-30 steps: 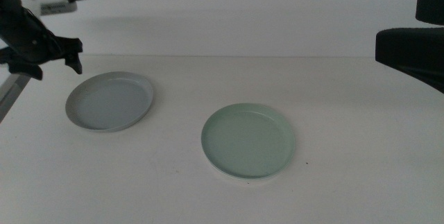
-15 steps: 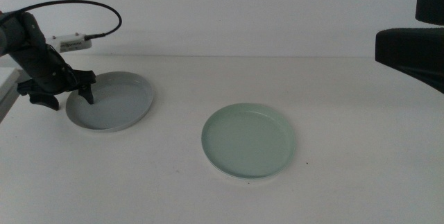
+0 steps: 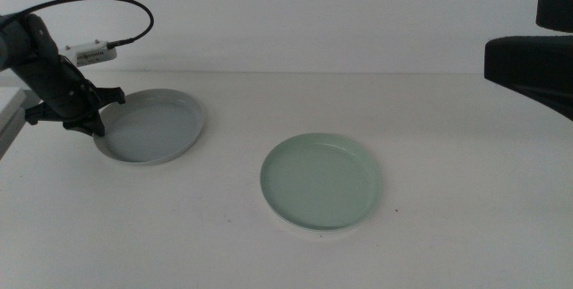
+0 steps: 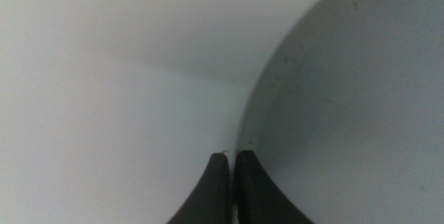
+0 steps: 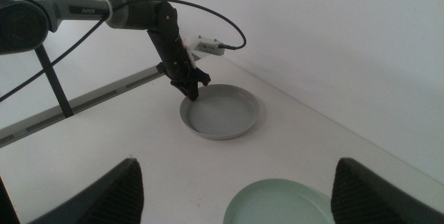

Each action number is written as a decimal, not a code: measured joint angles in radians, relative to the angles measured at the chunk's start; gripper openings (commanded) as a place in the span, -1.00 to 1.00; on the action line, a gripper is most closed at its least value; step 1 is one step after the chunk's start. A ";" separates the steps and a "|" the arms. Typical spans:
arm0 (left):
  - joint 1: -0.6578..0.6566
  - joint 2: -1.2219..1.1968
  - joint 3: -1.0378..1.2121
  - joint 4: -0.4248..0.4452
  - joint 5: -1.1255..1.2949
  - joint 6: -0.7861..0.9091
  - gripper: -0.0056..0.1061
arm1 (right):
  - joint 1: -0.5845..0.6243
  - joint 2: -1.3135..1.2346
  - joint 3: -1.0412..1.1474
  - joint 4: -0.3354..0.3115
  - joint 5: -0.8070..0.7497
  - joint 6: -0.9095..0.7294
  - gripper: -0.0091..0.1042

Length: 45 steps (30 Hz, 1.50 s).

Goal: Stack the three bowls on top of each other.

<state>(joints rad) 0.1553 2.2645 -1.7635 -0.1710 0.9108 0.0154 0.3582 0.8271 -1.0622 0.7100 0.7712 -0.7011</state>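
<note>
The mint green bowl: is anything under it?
Under the mint green bowl no other object shows; it appears to sit directly on the counter. The left end effector pinches the grey bowl.

Grey bowl (image 3: 152, 127): smooth, satin finish with a soft sheen along its low rim, resembling glazed ceramic or hard plastic; exact material cannot be told. Mint green bowl (image 3: 320, 182): equally smooth, faintly glossy inner face. Counter (image 3: 448, 146): plain white, matt, even surface without visible grain. Left end effector (image 3: 92, 121): dark, matt jaws, plastic-like, pressed together on the grey bowl's rim. Right end effector (image 5: 239, 189): dark, matt jaws, set wide apart.
</note>
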 measured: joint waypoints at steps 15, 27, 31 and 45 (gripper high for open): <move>-0.148 -0.403 0.112 -0.101 0.064 0.077 -0.93 | 0.000 0.000 0.000 0.000 0.000 0.000 0.68; -0.481 -0.404 0.158 -0.125 0.061 0.087 -0.93 | 0.000 0.000 0.000 0.000 0.000 0.000 0.68; -0.514 -0.370 0.158 -0.125 0.048 0.080 -0.93 | 0.000 0.000 0.000 0.000 0.000 0.000 0.68; -0.523 -0.229 0.158 -0.140 -0.004 0.062 -0.93 | 0.000 0.000 0.000 0.000 0.000 0.000 0.68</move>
<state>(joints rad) -0.3675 2.0355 -1.6055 -0.3109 0.9071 0.0774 0.3582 0.8271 -1.0622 0.7100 0.7712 -0.7011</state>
